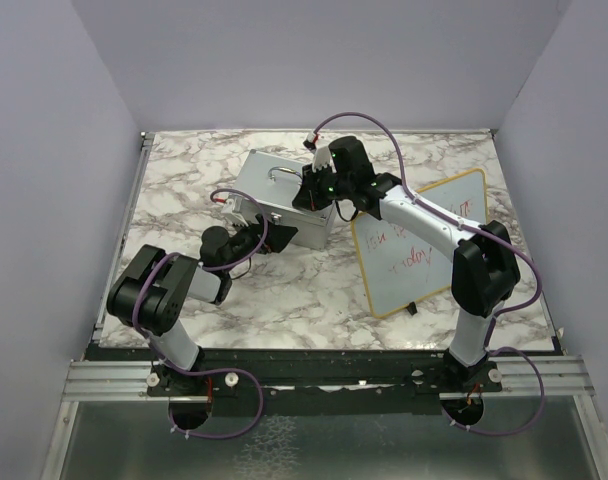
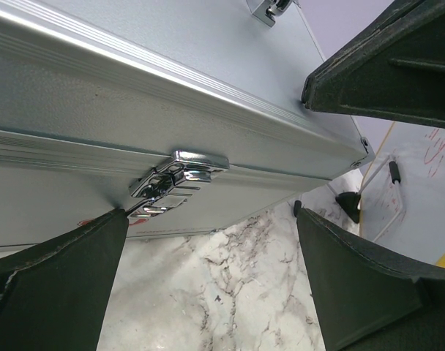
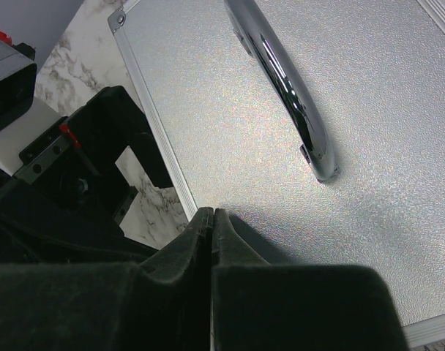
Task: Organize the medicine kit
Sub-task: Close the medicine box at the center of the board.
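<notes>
Medicine kit (image 1: 261,192): pebbled grey metal box, chrome latch (image 2: 180,179), curved chrome handle (image 3: 285,88).

A wood-framed whiteboard (image 1: 404,270) with red writing stands at the right of the grey-veined white marble surface (image 1: 284,300), with plain pale walls (image 1: 314,60) around.

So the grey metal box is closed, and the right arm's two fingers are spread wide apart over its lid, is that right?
Not quite. The right gripper has its fingers pressed together, not spread, as the right wrist view shows. The rest holds: the grey metal box is closed, and that gripper is over its lid.
</notes>
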Tool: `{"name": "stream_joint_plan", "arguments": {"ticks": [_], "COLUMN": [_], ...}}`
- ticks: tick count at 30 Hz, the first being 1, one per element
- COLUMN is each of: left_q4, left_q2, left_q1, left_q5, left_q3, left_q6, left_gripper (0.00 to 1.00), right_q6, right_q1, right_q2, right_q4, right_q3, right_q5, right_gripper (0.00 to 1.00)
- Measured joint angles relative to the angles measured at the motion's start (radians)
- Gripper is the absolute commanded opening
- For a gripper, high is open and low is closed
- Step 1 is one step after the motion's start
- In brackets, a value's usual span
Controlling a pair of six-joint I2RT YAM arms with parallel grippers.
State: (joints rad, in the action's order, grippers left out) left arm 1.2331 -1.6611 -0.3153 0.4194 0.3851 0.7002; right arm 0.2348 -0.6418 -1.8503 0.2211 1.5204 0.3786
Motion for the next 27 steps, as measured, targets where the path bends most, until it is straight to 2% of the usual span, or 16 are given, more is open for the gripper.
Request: {"name": "stream_joint_plan", "arguments": {"ticks": [27], "left_q4": [0.038], "left_q2": [0.121], "left_q1": [0.006], "left_q5": [0.047], "left_q3": [-0.046], "left_q6": [0.108], "left_gripper": [0.94], "right_q6": [0.011], "right_q1": [0.0], "right_q2": [-0.001], "right_q4": [-0.003], "right_q3": [0.0], "right_q5": [0.001], "right_gripper": [0.05]}}
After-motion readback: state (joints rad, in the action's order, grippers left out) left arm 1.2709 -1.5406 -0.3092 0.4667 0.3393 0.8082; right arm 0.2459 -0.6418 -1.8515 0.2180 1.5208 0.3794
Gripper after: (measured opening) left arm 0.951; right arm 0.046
